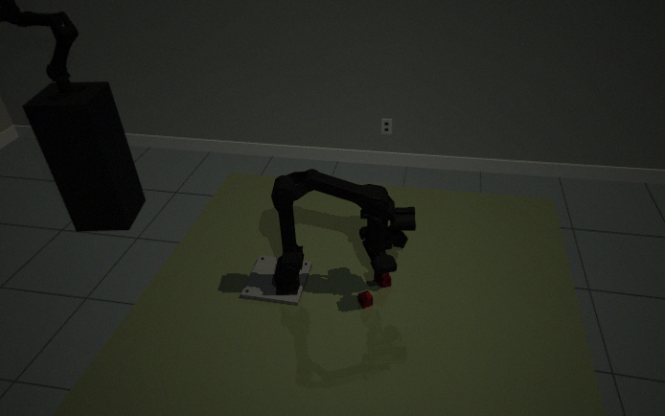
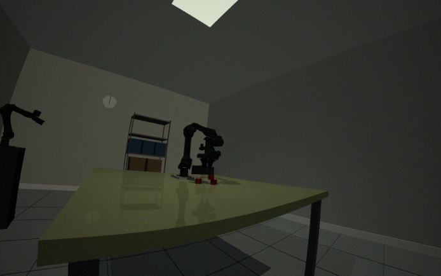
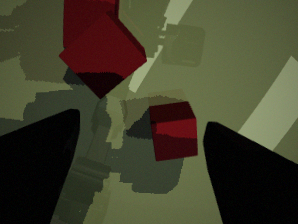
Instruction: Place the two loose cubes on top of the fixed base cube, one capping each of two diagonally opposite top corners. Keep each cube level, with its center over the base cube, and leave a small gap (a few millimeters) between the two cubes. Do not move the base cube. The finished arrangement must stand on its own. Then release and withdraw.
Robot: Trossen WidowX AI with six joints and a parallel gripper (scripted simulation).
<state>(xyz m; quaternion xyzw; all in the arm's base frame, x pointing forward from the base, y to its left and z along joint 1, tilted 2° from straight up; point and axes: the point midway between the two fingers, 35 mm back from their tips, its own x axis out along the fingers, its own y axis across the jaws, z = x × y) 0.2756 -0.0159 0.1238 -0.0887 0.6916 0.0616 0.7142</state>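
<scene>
The tool (image 3: 136,163) hangs spread apart, gripping nothing; two red cubes (image 3: 100,43) (image 3: 174,131) are stacked at upper left and a third lies on the table (image 3: 220,50) at center.

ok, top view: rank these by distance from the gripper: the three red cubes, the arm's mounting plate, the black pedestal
1. The two stacked red cubes, directly under the gripper.
2. The third red cube, just beside them, lower-left in the picture.
3. The mounting plate, left, at the arm's foot.
4. The black pedestal, far left on the floor.

- Arched up from the base, then bent down: arm (image 1: 325,188).
- Pointing down near the table, parted, nothing between the 2 fingers: gripper (image 1: 382,269).
</scene>
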